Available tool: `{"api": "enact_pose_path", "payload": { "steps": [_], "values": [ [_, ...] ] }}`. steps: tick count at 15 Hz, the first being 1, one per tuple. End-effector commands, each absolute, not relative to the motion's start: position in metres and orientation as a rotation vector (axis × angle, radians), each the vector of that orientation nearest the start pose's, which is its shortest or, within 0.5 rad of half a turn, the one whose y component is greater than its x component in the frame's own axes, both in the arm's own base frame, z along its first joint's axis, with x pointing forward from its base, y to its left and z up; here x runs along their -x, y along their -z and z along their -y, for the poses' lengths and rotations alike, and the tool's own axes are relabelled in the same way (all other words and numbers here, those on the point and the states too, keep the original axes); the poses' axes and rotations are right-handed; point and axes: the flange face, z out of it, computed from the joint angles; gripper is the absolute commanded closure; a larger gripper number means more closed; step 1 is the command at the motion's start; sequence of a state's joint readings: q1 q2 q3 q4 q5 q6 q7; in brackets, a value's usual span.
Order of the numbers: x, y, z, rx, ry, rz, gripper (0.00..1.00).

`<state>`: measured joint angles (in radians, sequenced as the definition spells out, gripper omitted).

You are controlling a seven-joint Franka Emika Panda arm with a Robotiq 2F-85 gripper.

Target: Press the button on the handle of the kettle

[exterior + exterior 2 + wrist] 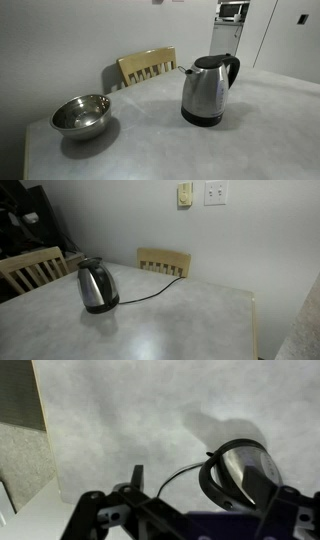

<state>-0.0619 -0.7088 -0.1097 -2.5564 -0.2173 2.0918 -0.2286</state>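
Kettle, in an exterior view: we've got the kettle (207,92) upright on the bench (270,130). Its spout points picture-left and the handle (234,70) is on the side away from the steel bowl (81,115), which sits well apart.
Button: we'd expect it at the crest of that handle, by the lid hinge (too small for us to pick out here).
Hand, same view: not in shot.
Kettle, in an exterior view: here the kettle (97,288) stands alone on the bench, and its cord (150,295) runs off toward the chair (163,261). The hand is at the top-left edge of this shot.
Wrist view, kettle: we're looking down on the steel side, right of centre, with the cord curling away to its left. We can't tell which way the handle points from here.
Wrist view, hand: the hand (190,515) is spread wide with nothing between the fingers, and it's well clear of the kettle.
Step in hand: we judge this as the approach, with the button not yet reached.
Doing it well: bring the fingers together first, so one blunt tip does the pressing. Line up over the handle's crest, not the lid.
Push: straight down, so the force goes into the base.
Risk: a sideways shove could slide or tip the kettle (an empty one is light), and the cord could drag it.
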Motion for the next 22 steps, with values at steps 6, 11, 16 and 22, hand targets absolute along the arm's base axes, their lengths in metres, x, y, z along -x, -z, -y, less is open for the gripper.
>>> {"api": "enact_pose_path", "payload": {
  "steps": [6,11,16,22],
  "values": [
    [-0.354,-0.518,0.076,3.284,0.355,0.263,0.00],
    [-0.354,-0.518,0.076,3.284,0.355,0.263,0.00],
    [-0.353,-0.518,0.077,3.278,0.357,0.244,0.00],
    [-0.352,-0.516,0.085,3.274,0.350,0.254,0.00]
  ]
}}
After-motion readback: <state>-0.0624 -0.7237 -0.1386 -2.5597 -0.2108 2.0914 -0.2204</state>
